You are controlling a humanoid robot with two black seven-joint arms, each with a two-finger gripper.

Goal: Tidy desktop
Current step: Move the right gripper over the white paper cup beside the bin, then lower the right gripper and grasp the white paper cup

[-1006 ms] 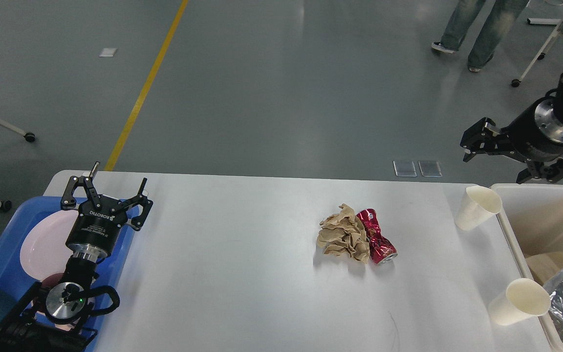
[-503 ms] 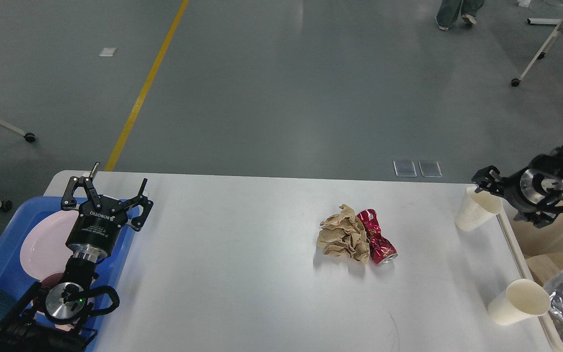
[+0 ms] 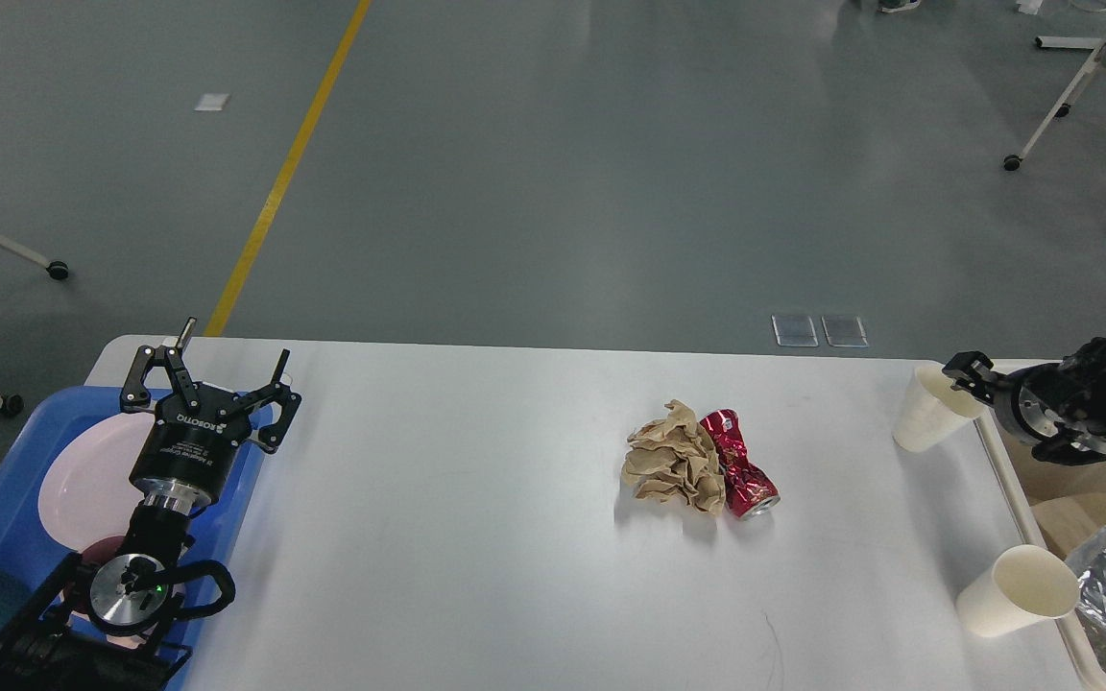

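Bright, even light; perhaps slight blur.

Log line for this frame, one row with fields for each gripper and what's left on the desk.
left gripper: open, over blue tray | right gripper: at far paper cup, state unclear | desktop: crumpled paper, crushed can, near paper cup

The right black two-finger hand [image 3: 968,369] has dropped from high above the cream rectangular bin [image 3: 1004,451] to the rim of the far tilted cream paper cup [image 3: 927,413] at the right edge of the white tabletop [image 3: 476,537]; its fingers, clearly spread a second ago, now show too small and dark to read. The person in jeans at the top of the view has walked almost out of sight.
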